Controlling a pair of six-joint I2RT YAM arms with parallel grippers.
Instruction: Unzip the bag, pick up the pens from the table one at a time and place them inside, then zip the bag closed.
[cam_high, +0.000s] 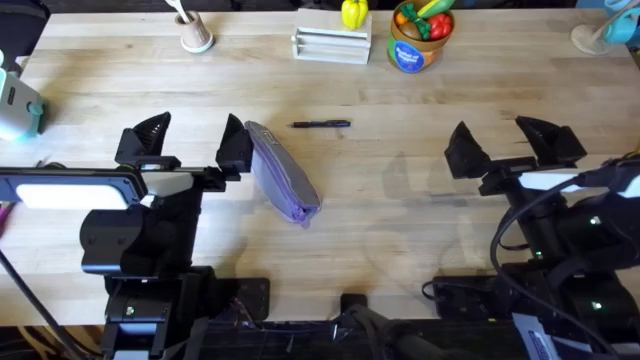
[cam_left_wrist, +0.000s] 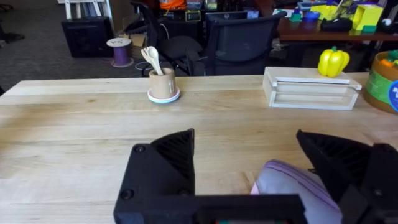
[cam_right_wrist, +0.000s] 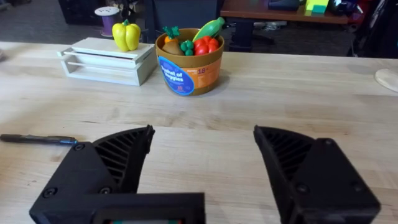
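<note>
Lavender pencil pouch (cam_high: 280, 172) flat on the tabletop (cam_high: 400, 90), lying on a diagonal, left of centre; far end near the left arm's inner finger, near end pointing toward the middle of the front edge. Zipper state not readable from overhead, possibly closed. One black pen (cam_high: 321, 124) lying crosswise just beyond the pouch's far end, apart from it; same pen (cam_right_wrist: 37, 140) at the edge of the right wrist view.

Left gripper (cam_high: 192, 138) well above the tabletop, jaws spread wide, nothing between them; inner finger above and just beside the pouch's far end, not touching it. Pouch (cam_left_wrist: 292, 186) seen in the left wrist view by that finger.

Right gripper (cam_high: 510, 142) on the right side, well apart from pouch and pen, jaws spread wide, bare wood between them.

Along the far edge: cup with wooden spoons (cam_high: 194, 32), white rack (cam_high: 331, 44) with yellow toy pepper (cam_high: 353, 13), tub of toy vegetables (cam_high: 420, 38)
</note>
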